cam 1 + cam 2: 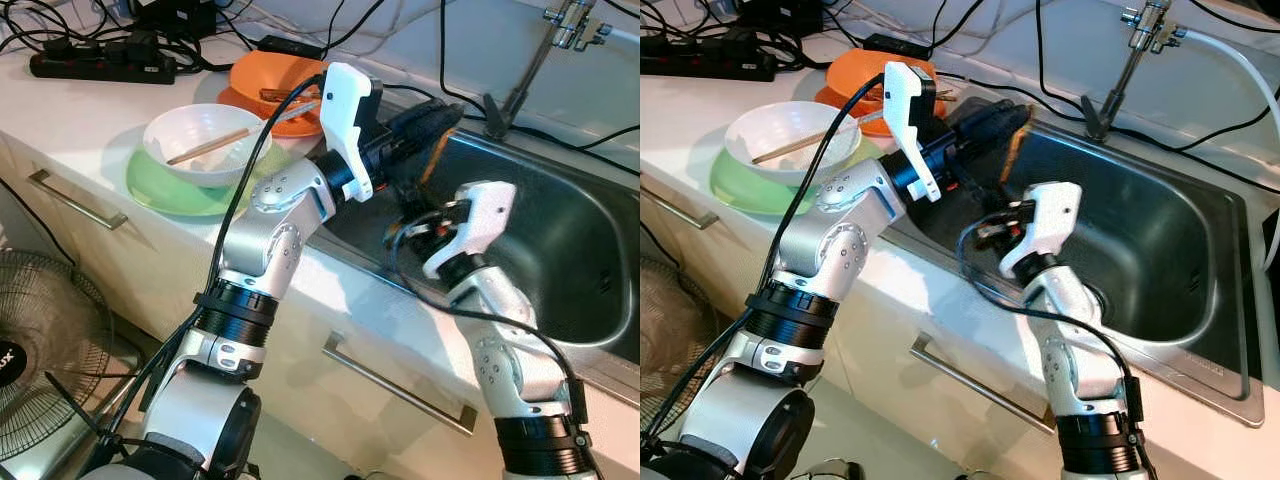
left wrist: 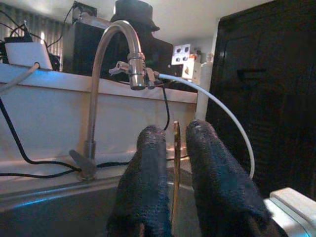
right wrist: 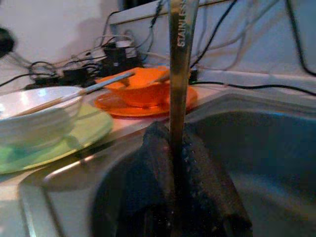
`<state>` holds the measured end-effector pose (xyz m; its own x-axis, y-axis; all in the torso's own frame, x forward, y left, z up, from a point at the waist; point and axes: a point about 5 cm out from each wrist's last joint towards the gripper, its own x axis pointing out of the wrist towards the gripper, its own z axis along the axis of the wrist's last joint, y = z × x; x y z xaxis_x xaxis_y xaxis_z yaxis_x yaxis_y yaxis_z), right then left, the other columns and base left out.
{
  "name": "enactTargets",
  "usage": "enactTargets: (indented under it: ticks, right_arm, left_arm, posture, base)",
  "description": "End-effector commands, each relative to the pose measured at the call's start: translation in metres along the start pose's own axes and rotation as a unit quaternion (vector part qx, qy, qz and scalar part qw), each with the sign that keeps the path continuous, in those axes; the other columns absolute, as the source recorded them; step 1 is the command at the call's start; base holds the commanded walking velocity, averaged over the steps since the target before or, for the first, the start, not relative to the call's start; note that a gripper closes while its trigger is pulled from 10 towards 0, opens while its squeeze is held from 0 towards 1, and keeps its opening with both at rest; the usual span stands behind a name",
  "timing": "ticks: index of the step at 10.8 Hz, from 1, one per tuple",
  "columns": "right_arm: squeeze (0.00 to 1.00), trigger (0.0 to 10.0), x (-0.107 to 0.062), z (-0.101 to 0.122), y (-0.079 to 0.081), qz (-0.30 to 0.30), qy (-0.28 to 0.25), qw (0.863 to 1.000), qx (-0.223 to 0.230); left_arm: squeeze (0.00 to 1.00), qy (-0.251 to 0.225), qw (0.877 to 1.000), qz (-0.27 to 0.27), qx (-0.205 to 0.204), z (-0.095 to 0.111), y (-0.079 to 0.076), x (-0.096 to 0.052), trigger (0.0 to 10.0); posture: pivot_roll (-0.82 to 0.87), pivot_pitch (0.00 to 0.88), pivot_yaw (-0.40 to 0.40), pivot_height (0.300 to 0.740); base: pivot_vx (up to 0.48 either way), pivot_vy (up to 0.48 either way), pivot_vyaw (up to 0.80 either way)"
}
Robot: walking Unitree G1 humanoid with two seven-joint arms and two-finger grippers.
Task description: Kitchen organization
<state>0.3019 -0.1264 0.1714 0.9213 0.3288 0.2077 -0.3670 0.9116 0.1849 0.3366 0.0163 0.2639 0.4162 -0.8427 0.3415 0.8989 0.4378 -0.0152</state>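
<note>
A stainless utensil (image 3: 178,74) stands upright at frame centre, pinched by the right gripper (image 3: 180,163) over the sink (image 1: 1160,250). The left gripper (image 2: 175,163) is open and holds nothing. Bowls (image 1: 205,140) sit upper left.

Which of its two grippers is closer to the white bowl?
Neither clearly. The left gripper is held high over the sink; the right gripper sits lower over the sink, about as far from the white bowl.

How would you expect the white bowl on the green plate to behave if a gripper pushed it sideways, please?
The white bowl looks glazed, so it would probably slide across the green plate rather than tip. It seems hard and likely breakable. The chopsticks resting loosely on it could well roll off.
</note>
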Motion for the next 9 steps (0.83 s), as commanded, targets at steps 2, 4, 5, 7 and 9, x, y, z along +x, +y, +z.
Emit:
enactTargets:
  ticks: [2,4,5,7,9]
  right_arm:
    - [0.0,0.0,0.003,0.005,-0.014,-0.047,-0.012,0.999,-0.01]
    - [0.0,0.0,0.007,0.007,-0.029,-0.104,-0.017,0.994,-0.02]
    - [0.0,6.9,0.008,0.007,-0.044,-0.149,-0.013,0.988,-0.032]
    - [0.0,10.0,0.013,0.009,-0.071,-0.202,0.001,0.977,-0.063]
    - [0.0,10.0,0.023,0.001,-0.082,-0.218,0.022,0.973,-0.072]
  left_arm:
    - [1.0,-0.003,1.0,0.005,0.011,0.002,-0.001,-0.002,10.0]
    - [0.0,-0.002,1.0,0.021,0.014,0.001,0.002,-0.008,10.0]
    - [0.0,0.005,0.999,0.033,0.009,-0.004,0.004,-0.016,10.0]
    - [0.0,0.05,0.996,0.068,0.01,-0.023,0.01,-0.04,10.0]
    - [0.0,0.133,0.987,0.083,0.032,-0.047,0.013,-0.061,10.0]
  posture:
    - [-0.07,0.025,-0.088,0.74]
    - [-0.07,0.015,-0.086,0.74]
    - [-0.07,0.012,-0.086,0.74]
    - [-0.06,0.008,-0.09,0.74]
    - [-0.06,0.005,-0.091,0.74]
  base:
    - [0.0,0.0,0.0]
    - [0.0,0.0,0.0]
    - [0.0,0.0,0.0]
    - [0.0,0.0,0.0]
    - [0.0,0.0,0.0]
